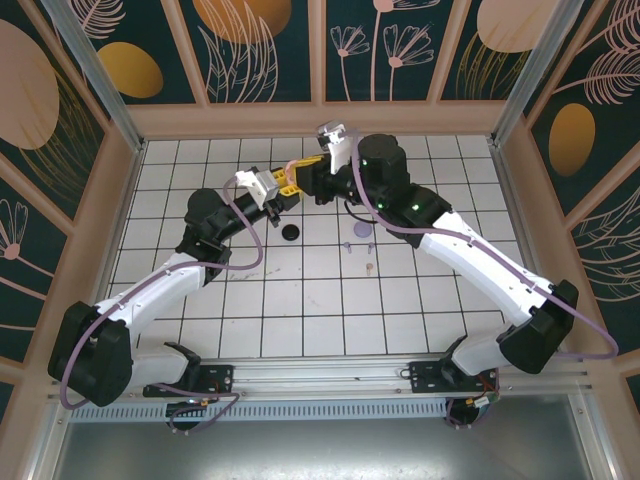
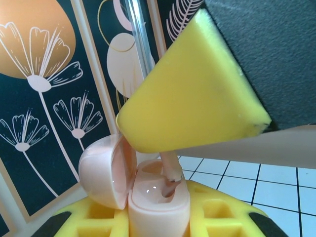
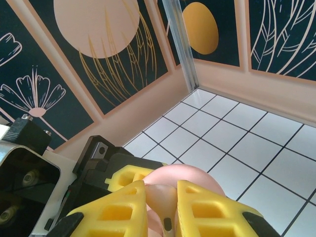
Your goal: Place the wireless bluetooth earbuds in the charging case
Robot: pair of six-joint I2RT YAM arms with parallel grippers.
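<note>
My left gripper [image 2: 158,219] is shut on a pinkish-tan charging case [image 2: 158,205], held upright above the table with its lid [image 2: 101,173] swung open to the left. A pinkish-tan earbud [image 3: 164,193] is pinched in my right gripper [image 3: 162,213], which is shut on it. The earbud's stem [image 2: 171,173] points down into the right socket of the case. From above, the left gripper [image 1: 284,188] and right gripper [image 1: 314,172] meet at the back middle of the table, with the case [image 1: 295,164] between them. One yellow right finger [image 2: 192,89] hangs over the case.
On the white grid table lie a round black item [image 1: 291,233], a round lavender item [image 1: 362,232], two tiny lavender earbuds [image 1: 349,246] and a tiny pinkish earbud [image 1: 370,267]. Patterned walls close in the back and both sides.
</note>
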